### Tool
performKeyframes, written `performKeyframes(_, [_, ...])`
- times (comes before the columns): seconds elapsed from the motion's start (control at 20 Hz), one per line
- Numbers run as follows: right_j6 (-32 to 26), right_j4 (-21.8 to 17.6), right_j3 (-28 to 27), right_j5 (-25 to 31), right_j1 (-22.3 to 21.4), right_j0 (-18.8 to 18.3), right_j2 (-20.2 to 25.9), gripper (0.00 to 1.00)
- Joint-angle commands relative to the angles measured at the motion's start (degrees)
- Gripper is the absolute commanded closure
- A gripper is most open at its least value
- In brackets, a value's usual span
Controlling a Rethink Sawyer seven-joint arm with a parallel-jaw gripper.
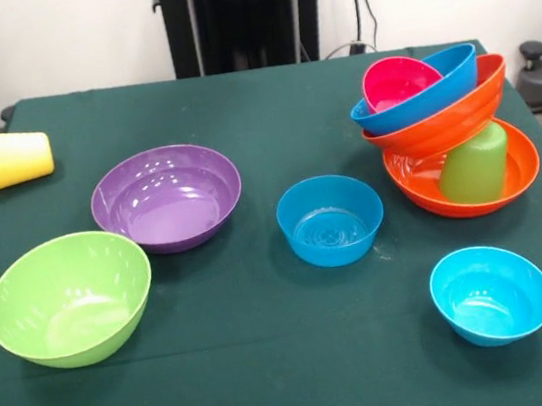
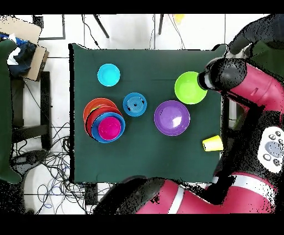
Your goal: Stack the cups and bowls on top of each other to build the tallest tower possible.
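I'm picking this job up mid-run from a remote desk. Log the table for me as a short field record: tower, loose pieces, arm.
tower: orange bowl at the base, green cup upside down in it, second orange bowl, blue bowl, pink bowl on top; upper bowls tilted
loose bowls: purple bowl, lime bowl, middle blue bowl, cyan bowl, all upright
loose cup: yellow cup on its side near the table edge
arm: arm beside the table; gripper state unclear
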Motion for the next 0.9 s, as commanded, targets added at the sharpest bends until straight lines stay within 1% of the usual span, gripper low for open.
performKeyframes(0.05, [0.0, 0.0, -3.3, 4.4, 5.2, 3.0, 7.3, 0.0])
performKeyframes(0.2, [0.6, 0.4, -3.7, 4.7, 5.5, 3.5, 6.8, 0.0])
performKeyframes(0.6, [-0.2, 1.4, -4.8, 5.7, 6.0, 3.3, 6.8, 0.0])
performKeyframes(0.7, [0.6, 2.4, -5.2, 5.8, 6.4, 3.6, 7.2, 0.0])
performKeyframes(0.9, [3.8, 4.2, -7.5, 7.0, 7.7, 5.1, 6.5, 0.0])
